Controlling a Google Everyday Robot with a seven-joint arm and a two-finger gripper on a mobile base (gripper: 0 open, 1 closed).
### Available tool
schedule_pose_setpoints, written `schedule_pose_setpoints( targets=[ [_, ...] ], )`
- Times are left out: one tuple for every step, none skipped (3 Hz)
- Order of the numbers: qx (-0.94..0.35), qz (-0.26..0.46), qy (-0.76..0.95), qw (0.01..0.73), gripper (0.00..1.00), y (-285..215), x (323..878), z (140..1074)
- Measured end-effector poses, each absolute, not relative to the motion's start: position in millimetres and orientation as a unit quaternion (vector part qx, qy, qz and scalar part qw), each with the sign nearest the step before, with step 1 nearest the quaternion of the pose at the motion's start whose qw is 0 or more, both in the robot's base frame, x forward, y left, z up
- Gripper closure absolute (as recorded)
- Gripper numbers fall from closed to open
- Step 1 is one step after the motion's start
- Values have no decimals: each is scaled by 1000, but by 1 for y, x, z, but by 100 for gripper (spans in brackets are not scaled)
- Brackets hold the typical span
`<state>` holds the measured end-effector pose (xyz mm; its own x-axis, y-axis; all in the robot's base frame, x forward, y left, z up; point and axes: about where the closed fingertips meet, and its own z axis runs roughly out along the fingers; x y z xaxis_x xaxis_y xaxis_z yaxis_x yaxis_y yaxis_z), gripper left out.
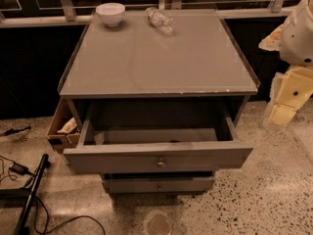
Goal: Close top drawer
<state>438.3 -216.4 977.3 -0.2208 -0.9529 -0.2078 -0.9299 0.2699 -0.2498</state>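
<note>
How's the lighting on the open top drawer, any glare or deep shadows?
Camera view: dim, warm light; the top drawer has a lit front and a shadowed inside under the cabinet top, which carries a sheen but no harsh glare; the gripper, at the right edge beside the cabinet, is brightest.

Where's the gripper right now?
In the camera view the gripper is at the far right edge, beside the right side of the cabinet. It is higher than the open top drawer and not touching it.

Lab-like room — terrazzo floor (274,195), loose cables (19,170), robot hand (289,94) at right edge.
</note>
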Motion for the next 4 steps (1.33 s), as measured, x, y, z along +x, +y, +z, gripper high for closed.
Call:
schedule_pose_setpoints(
  targets=[
    [-603,-36,780,161,0,-216,438,977],
    [-603,-36,780,161,19,-216,438,977],
    [-602,-37,780,166,42,-215,438,978],
    [-600,-30,780,179,66,-212,438,965]
  ],
)
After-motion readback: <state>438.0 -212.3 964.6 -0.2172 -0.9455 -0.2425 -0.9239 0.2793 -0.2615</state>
